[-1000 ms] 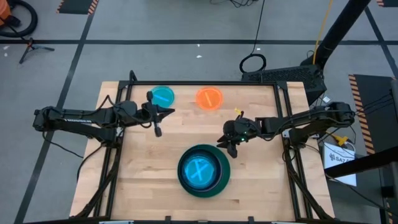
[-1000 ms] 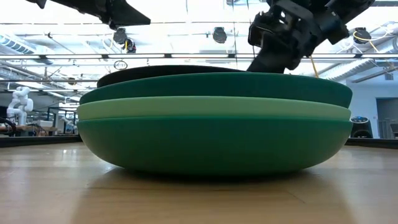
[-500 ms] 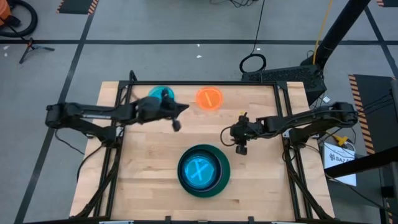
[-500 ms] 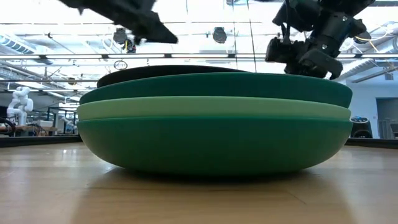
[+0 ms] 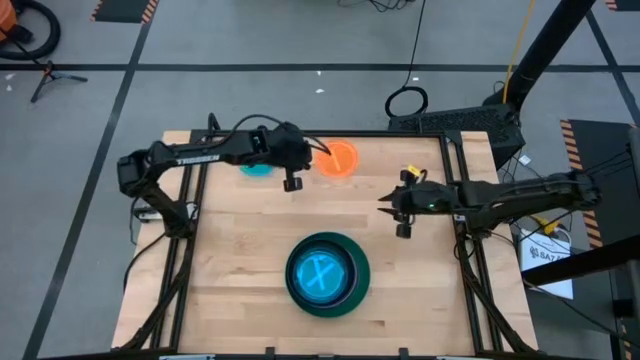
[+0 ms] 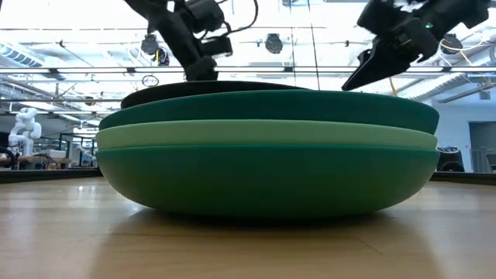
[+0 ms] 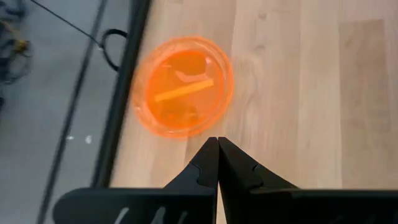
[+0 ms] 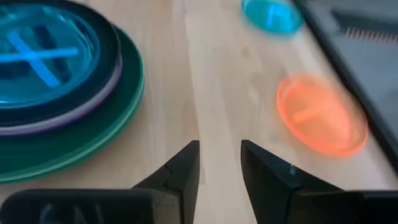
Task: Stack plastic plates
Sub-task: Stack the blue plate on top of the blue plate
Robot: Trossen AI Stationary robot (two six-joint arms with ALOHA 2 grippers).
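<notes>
A stack of plastic plates [image 5: 352,288] stands at the table's near middle: large green ones at the bottom, purple and black above, a small cyan plate [image 5: 320,272] on top. A small orange plate [image 5: 337,158] and another cyan plate [image 5: 256,168] lie flat at the far edge. My left gripper [image 5: 312,155] is shut and empty, tipped down just left of the orange plate [image 7: 183,87]. To the right of the stack [image 8: 121,93], my right gripper [image 5: 384,204] hangs open with nothing between its fingers.
The wooden table [image 5: 240,250] has a dark metal frame along its edges. Bare wood lies between the stack and the two small plates at the far edge. In the low view the stack [image 6: 263,155] fills the foreground.
My left gripper has swung from over the far cyan plate toward the table's right, tipping downward, and now points at the orange plate. My right gripper has drawn back from the stack toward the table's right edge, risen a little and rolled.
</notes>
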